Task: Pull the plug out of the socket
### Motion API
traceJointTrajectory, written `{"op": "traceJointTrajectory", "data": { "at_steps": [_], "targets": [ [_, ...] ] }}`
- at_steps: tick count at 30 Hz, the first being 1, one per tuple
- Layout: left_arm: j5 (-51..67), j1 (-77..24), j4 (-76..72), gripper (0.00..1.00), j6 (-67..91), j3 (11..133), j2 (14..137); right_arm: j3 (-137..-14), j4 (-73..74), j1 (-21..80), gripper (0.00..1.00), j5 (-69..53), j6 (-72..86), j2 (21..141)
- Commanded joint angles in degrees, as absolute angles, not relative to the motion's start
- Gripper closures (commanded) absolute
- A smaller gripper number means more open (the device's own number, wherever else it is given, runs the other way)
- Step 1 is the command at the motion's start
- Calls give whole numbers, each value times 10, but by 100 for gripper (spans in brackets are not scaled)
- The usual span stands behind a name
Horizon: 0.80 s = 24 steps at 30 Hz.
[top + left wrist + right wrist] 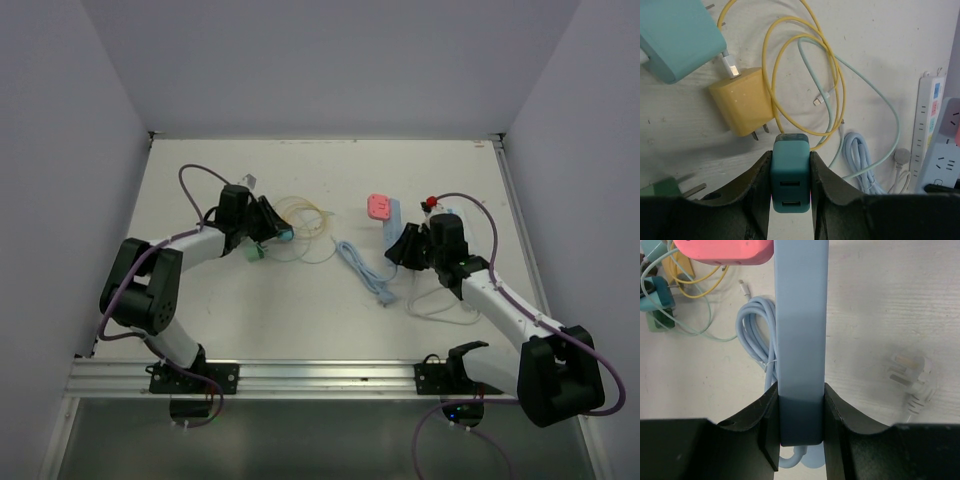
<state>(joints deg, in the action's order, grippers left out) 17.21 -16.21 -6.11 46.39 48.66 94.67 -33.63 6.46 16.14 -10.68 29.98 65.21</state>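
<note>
Pink plug (725,250) sits on the far end of a pale blue power strip (801,315), at the top left of the right wrist view.
The right claw (800,390) is clenched on the strip's near end, a finger against each long side; a coiled blue cable (757,335) lies just left of the strip, a loose white plug (912,377) to its right; the left claw (790,156) grasps a teal charger (790,180) at lower centre of its view; a yellow charger (742,100) and looped yellow cable (790,45) lie above it.
</note>
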Motion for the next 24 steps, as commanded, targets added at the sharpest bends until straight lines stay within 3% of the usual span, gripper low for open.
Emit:
{"op": "traceJointTrajectory", "data": {
  "at_steps": [1,9,13,16,19,24],
  "targets": [
    [147,-160,-110,71,439,477,942,-366,17,168,100,-152,285,649],
    [132,-160,-96,48,431,472,920,-373,9,183,100,-165,285,657],
    [129,-160,-80,23,426,484,892,-385,13,195,100,-168,280,656],
    [132,-161,-51,12,425,514,874,-394,17,207,100,-169,279,653],
    [139,-168,-35,4,431,548,858,-405,18,219,100,-170,280,651],
    [137,-213,-26,3,452,608,853,-431,17,236,100,-175,284,653]
  ]
}}
